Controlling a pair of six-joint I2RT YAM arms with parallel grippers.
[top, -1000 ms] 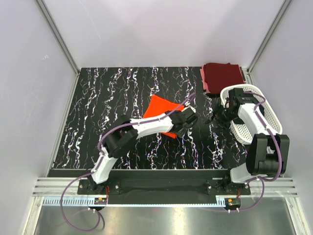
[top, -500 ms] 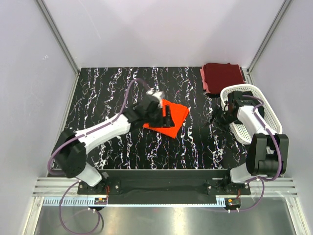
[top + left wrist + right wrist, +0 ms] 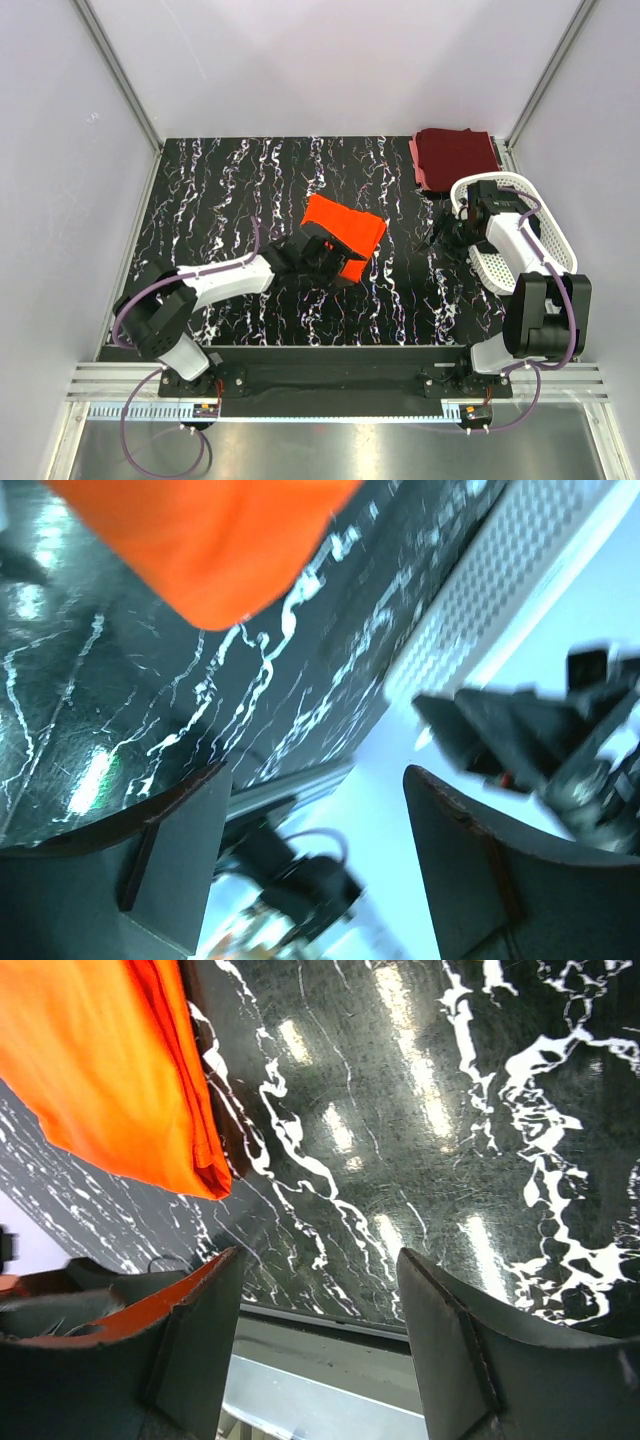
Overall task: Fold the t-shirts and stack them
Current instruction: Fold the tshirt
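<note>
The left claw (image 3: 325, 258) is wide open with nothing in it. It sits over the near edge of the orange shirt (image 3: 345, 228) and hides that edge. Its own camera is blurry, and there the shirt (image 3: 210, 540) is cut off at the top. The right claw (image 3: 450, 236) is open and empty too, just left of the white basket (image 3: 556, 238). Its arm covers much of the basket. The folded orange shirt lies slanted, well left of the basket, with its long side running toward it. A folded dark red shirt (image 3: 455, 158) lies just behind the basket.
</note>
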